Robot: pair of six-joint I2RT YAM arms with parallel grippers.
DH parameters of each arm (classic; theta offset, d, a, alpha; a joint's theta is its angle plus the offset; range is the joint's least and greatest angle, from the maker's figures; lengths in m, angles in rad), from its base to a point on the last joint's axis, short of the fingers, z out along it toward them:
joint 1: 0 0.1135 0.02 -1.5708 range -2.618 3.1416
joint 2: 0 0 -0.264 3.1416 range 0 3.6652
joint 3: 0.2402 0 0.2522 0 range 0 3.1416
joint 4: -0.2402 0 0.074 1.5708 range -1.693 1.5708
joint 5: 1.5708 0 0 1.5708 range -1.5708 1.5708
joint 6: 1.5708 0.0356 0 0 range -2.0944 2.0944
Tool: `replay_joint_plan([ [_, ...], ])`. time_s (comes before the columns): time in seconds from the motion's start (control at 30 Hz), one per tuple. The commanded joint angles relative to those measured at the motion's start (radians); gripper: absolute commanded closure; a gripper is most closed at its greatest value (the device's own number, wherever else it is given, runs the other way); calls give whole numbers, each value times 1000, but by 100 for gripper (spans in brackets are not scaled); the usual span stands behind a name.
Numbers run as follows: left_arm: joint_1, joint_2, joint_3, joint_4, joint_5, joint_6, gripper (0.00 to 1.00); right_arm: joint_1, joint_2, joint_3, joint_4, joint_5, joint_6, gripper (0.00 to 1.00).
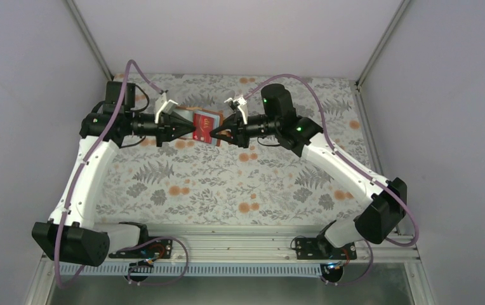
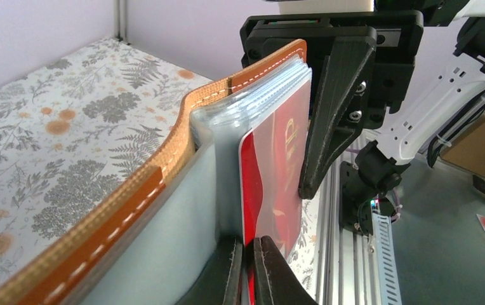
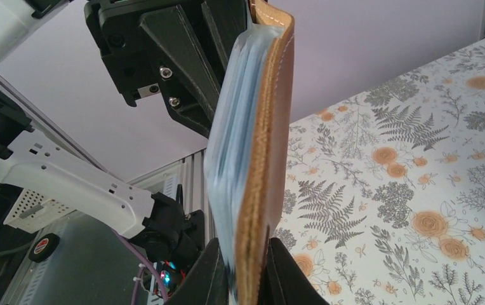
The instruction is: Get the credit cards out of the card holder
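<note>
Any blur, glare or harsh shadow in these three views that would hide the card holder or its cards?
Top external: the light is even and soft with no glare, but the card holder is too small for detail. Left wrist: the red card is fairly sharp, while the holder's nearest leather edge goes soft. Right wrist: the holder's stitching is blurred, its pockets look hazy.

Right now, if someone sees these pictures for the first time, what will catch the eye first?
The brown card holder is held between the two arms, over the far middle of the flowered table. The left tool is shut on a red card with gold lettering at the holder's clear pockets. The right tool clamps the leather cover's edge from the opposite side.
</note>
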Motion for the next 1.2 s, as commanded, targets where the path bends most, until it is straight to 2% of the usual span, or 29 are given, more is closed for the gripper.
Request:
replay_joint_plan([
  [0.0, -38, -2, 5, -16, 122, 43, 97, 29, 18, 41, 72, -39, -20, 96],
  [0.13, -33, -4, 38, -96, 189, 131, 98, 28, 16, 41, 60, -25, -29, 96],
  [0.2, -10, -9, 59, -139, 229, 162, 98, 26, 3, 36, 46, -3, -43, 93],
  [0.33, 38, -15, 70, -137, 243, 144, 98, 12, -32, -10, 65, 0, -46, 86],
  [0.63, 65, -21, 60, -126, 233, 139, 98, -1, -49, -21, 57, -22, -64, 78],
  [0.87, 72, -24, 32, -88, 186, 102, 98, -8, -50, -27, 54, -42, -70, 83],
  [0.97, 72, -25, 19, -84, 179, 105, 98, -12, -48, -30, 60, -56, -63, 95],
  [1.17, 55, -32, -13, -39, 99, 76, 98, -12, -30, -9, 51, -82, -65, 96],
])
